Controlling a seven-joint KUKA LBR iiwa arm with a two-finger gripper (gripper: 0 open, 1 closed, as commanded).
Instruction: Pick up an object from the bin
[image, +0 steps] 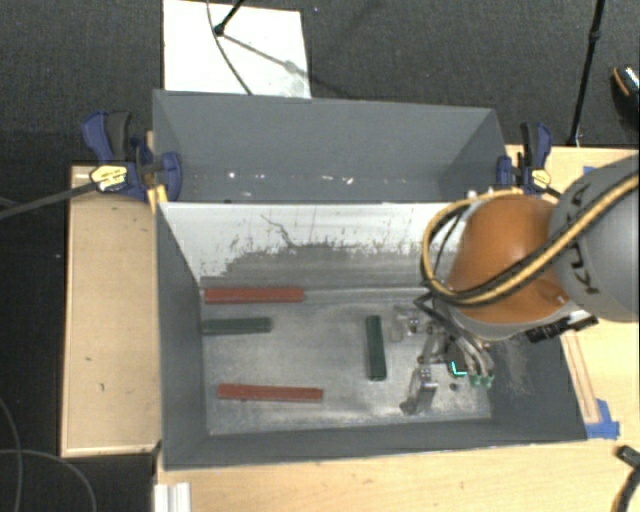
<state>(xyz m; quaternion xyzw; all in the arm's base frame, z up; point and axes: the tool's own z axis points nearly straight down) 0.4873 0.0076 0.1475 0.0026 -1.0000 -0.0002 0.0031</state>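
Grey scuffed floor of the bin (300, 250) lies mostly bare. Low near its front right corner hangs the gripper (420, 395); how far it is spread I cannot tell, and nothing shows in it. Just beside it, toward the bin's middle, a dark green bar (375, 348) lies flat and clear all round, probably the easiest pick. Well apart, toward the left wall, lie an upper red bar (253, 295), a shorter green bar (236, 325) and a lower red bar (270, 393).

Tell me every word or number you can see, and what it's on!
"KU": dark letters on the grey arm; the rest is cut off.
Nothing readable on the upper red bar, lower red bar, left green bar, right green bar or the bin.
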